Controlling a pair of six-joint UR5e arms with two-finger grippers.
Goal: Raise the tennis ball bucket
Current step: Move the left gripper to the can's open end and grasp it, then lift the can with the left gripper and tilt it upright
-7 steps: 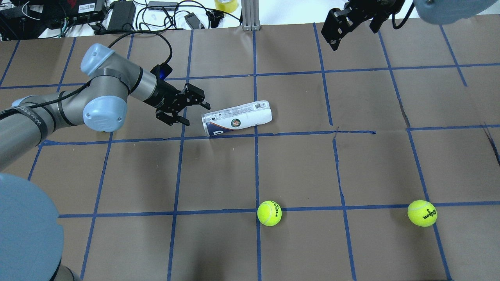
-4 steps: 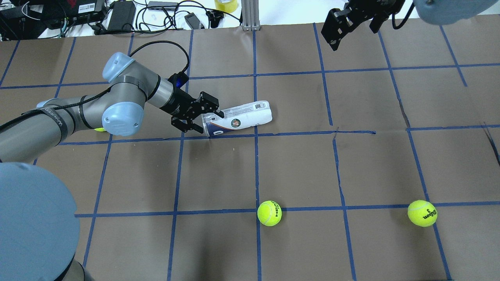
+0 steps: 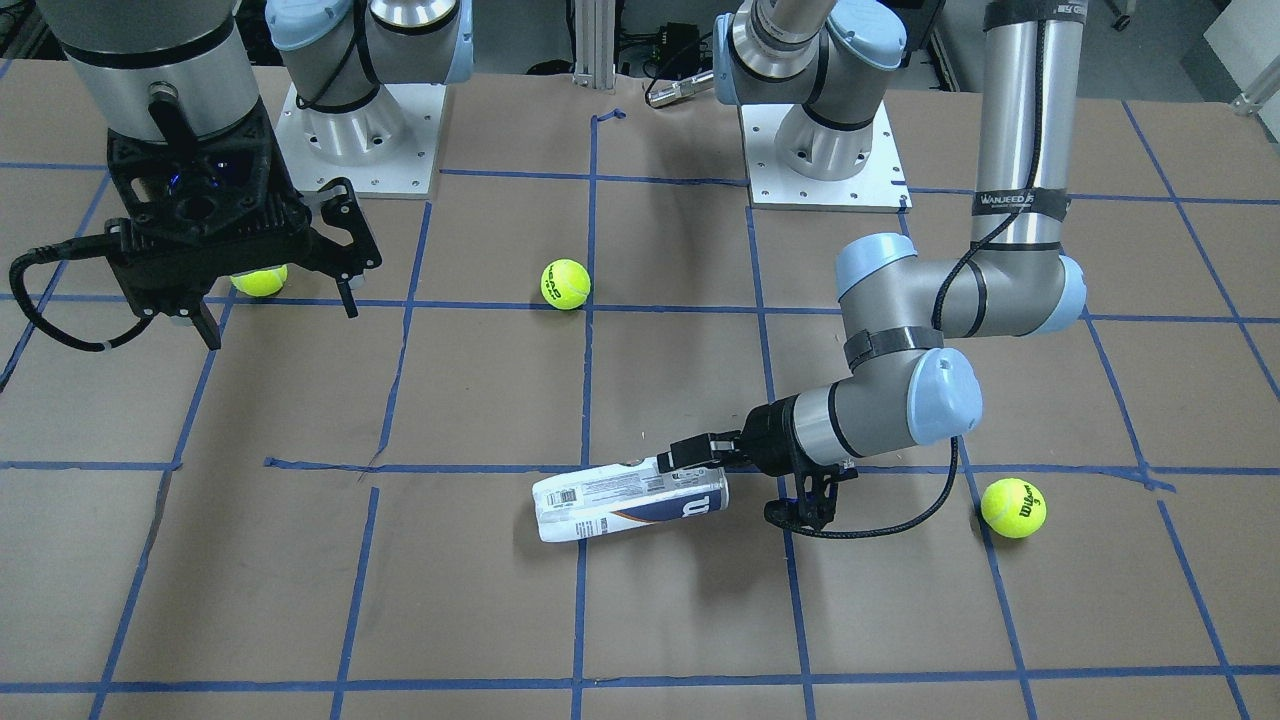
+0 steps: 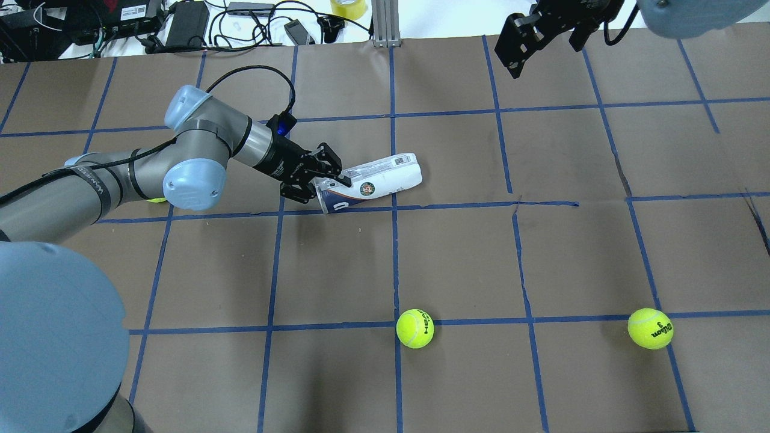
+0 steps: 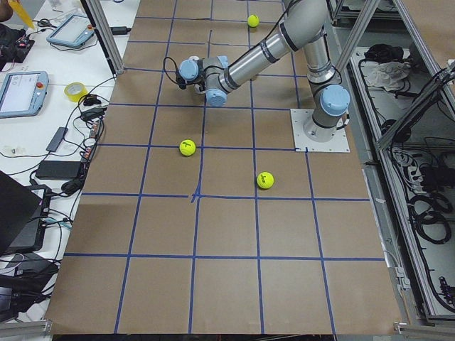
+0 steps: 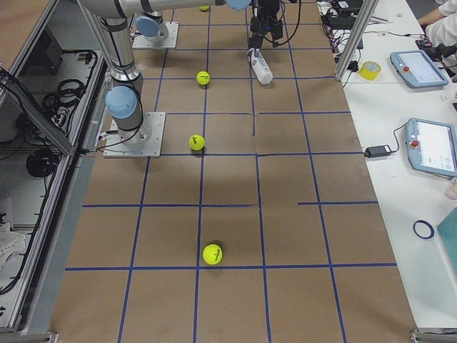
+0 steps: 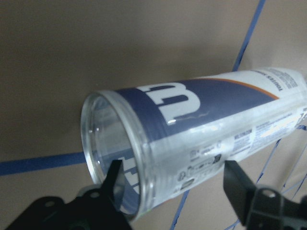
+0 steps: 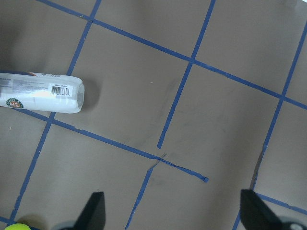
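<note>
I see tennis ball bucket (image 4: 379,177) lying on side on table (image 4: 541,258), across blue tape line (image 4: 394,270). Left gripper (image 4: 331,187) at its open end, jaws spread, fingers (image 7: 237,184) straddling rim, nothing clamped. Right gripper (image 8: 172,211) spread, empty, well apart.

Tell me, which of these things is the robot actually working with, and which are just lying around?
In the job: tennis ball bucket, lying on its side; left gripper, fingers open at its mouth.
Just lying about: tennis balls; yellow tape roll; cables; right gripper, raised and open.
</note>
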